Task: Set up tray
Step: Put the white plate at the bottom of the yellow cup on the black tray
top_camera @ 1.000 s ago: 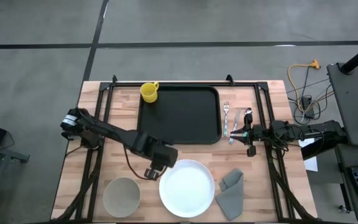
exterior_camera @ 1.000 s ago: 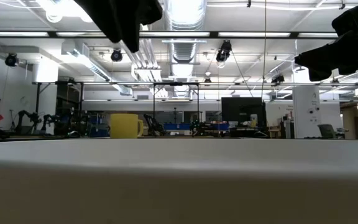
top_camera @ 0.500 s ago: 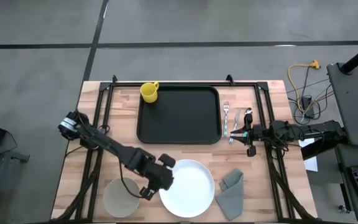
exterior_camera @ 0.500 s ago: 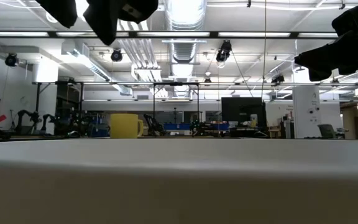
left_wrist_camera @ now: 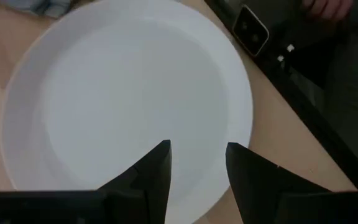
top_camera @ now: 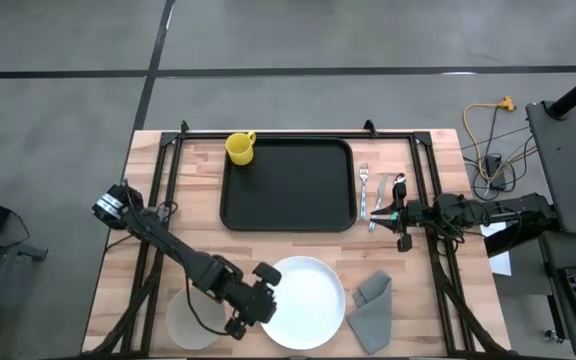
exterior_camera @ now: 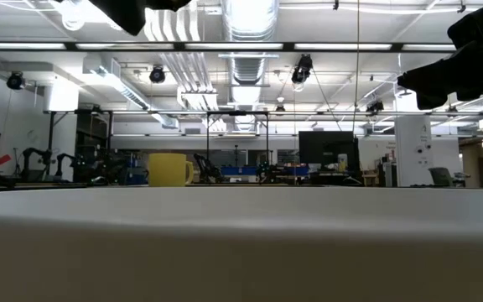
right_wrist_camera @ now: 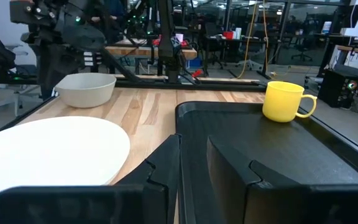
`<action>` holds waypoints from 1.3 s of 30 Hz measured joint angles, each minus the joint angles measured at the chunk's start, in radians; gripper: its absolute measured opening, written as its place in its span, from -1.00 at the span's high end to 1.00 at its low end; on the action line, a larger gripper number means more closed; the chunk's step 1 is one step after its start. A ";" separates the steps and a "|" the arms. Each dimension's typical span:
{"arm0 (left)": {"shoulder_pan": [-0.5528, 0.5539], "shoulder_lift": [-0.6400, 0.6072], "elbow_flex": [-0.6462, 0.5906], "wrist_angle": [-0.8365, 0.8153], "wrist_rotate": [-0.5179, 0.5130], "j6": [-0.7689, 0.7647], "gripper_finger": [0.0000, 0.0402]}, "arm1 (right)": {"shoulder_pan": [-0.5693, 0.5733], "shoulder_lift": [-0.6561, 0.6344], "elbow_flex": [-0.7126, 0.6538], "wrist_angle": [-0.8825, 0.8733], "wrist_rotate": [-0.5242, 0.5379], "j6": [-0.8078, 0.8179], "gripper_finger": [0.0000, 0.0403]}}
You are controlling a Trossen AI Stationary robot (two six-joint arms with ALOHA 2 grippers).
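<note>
Nearest the front edge of the pale wooden table, the left gripper hangs over the rim of the round white plate, on the side next to the shallow pale grey bowl; through the wrist camera its two dark fingers stand apart above the plate, closed on nothing and not yet touching it as far as I can make out. On the plate's other side lies a folded grey cloth napkin. From that I'd judge the step in hand is fetching the plate: the left arm is lining up on its edge for a pinch. What comes next, I'd guess, is to drop until the rim sits between the fingers, close on it, and lift without tipping it before carrying it away from the front edge. Farther back, the right gripper waits just off the tray's right edge, over the metal knife and spoon, its fingers only narrowly parted and gripping nothing I can see. Beyond that lies the large flat black rectangular tray along the far edge, bare but for the yellow ceramic mug at its far left corner, so most of the setting up remains to be done.
</note>
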 joint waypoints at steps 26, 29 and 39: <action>-0.135 0.487 0.664 -0.478 -0.119 -0.159 0.33 | 0.000 0.005 0.000 0.000 0.007 0.000 0.61; -0.137 0.487 0.643 -0.470 -0.130 -0.199 0.33 | 0.000 0.005 0.000 0.000 0.007 0.000 0.61; -0.137 0.487 0.576 -0.454 -0.130 -0.239 0.33 | 0.000 0.005 0.000 0.000 0.007 0.000 0.66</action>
